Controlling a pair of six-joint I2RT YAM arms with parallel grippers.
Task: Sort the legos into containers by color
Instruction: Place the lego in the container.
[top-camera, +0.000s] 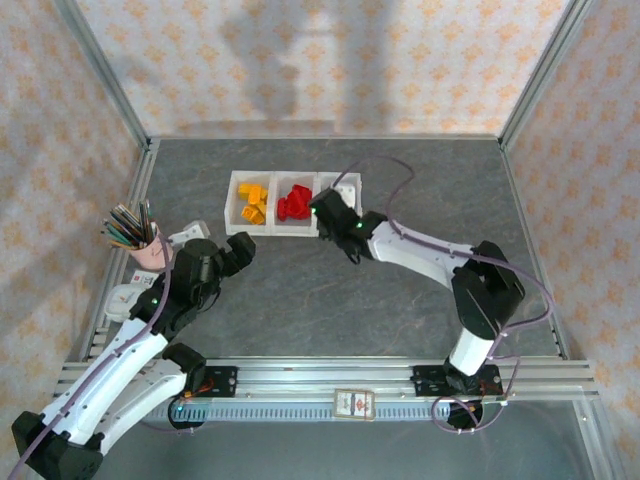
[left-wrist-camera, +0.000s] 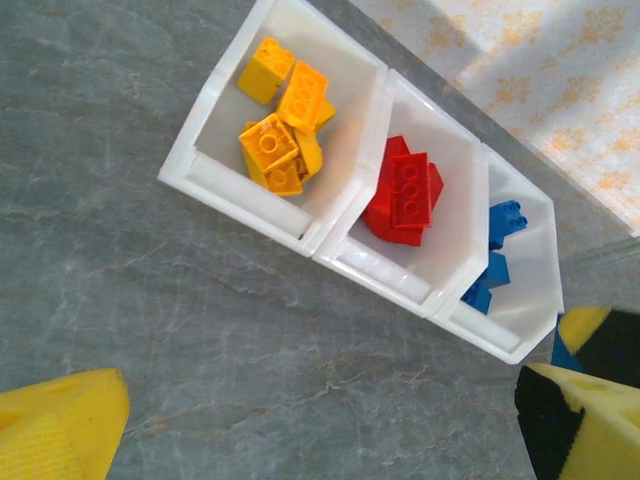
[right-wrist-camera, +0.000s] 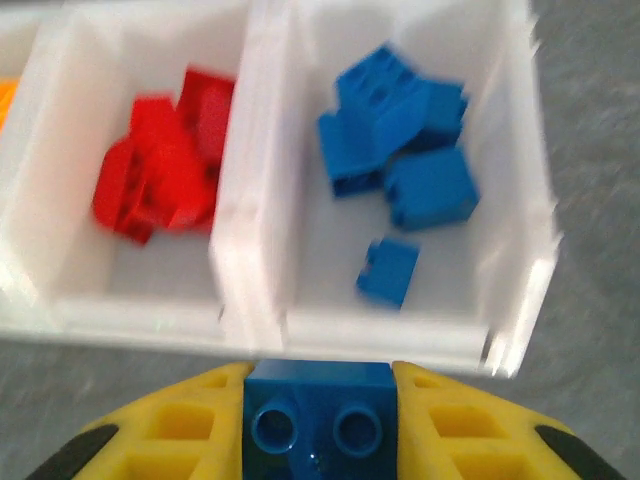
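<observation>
Right pincer is clamped on a blue lego brick at the near wall of the blue compartment, I'd guess to drop it with its own color. Left pincer hangs wide open, well back. Count: three joined white bins, roughly five yellow bricks, a red pile (too stacked to count), and about four loose blue bricks.

Legos lie in the three containers toward the table's back, pencil cup to their left.
</observation>
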